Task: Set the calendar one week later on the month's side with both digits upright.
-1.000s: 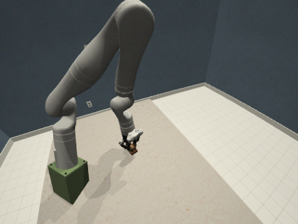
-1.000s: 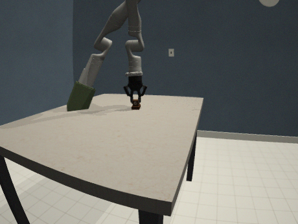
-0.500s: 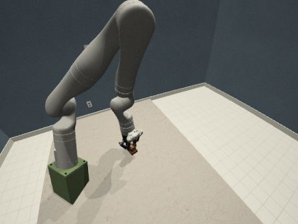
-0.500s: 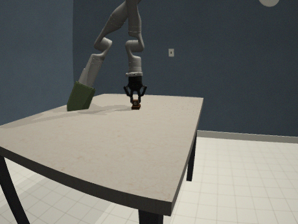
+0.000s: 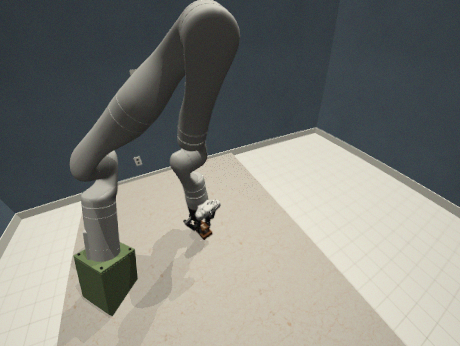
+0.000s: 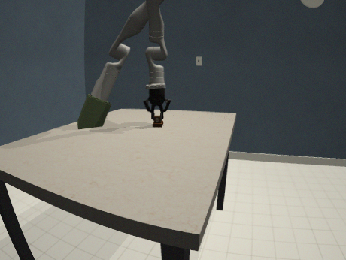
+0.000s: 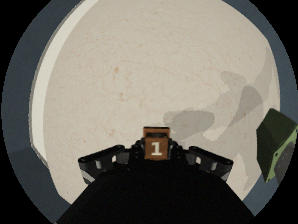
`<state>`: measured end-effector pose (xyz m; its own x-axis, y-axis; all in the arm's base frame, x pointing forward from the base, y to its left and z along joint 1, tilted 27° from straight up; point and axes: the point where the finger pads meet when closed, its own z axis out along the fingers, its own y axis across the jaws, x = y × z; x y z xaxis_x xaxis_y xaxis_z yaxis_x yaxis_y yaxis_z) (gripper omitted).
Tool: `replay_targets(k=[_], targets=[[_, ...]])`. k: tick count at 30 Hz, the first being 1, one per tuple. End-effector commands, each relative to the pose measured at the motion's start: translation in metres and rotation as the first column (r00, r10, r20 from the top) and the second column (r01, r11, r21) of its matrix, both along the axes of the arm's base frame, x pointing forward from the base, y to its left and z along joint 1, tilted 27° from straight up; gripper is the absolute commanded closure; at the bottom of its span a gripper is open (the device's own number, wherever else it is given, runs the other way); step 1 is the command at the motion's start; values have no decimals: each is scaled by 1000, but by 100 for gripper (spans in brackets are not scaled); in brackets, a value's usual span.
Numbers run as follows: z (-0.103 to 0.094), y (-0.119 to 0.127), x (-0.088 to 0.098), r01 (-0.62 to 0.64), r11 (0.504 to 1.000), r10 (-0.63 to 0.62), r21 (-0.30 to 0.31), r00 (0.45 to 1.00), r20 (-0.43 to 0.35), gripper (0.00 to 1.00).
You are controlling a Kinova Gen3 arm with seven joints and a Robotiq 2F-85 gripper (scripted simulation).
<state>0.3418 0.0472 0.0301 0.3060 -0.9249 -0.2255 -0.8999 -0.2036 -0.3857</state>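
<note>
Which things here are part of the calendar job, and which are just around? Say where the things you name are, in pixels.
For the job:
- cube showing a 1 [image 7: 156, 148], between the hand's fingers
- hand [image 5: 204, 229] [image 6: 157, 117] [image 7: 156, 143]
- table [image 5: 240, 280] [image 6: 143, 161] [image 7: 100, 100]

Just around:
- wall outlet [image 5: 138, 161]
- wall plate [image 6: 198, 61]

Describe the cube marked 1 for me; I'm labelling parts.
The cube is brown, wood-like, with a white 1 on the face seen from the wrist. That digit reads upright there. It sits between the gripper's fingers, over the table. Its other faces, and whether it touches the table, I can't tell.
</note>
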Motion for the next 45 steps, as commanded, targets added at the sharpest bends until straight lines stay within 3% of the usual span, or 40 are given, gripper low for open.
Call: replay_targets(k=[1, 45], targets=[[0, 0, 0, 0, 1000, 0, 0, 1000, 0, 72], [-9, 3, 3, 0, 1000, 0, 0, 1000, 0, 72]])
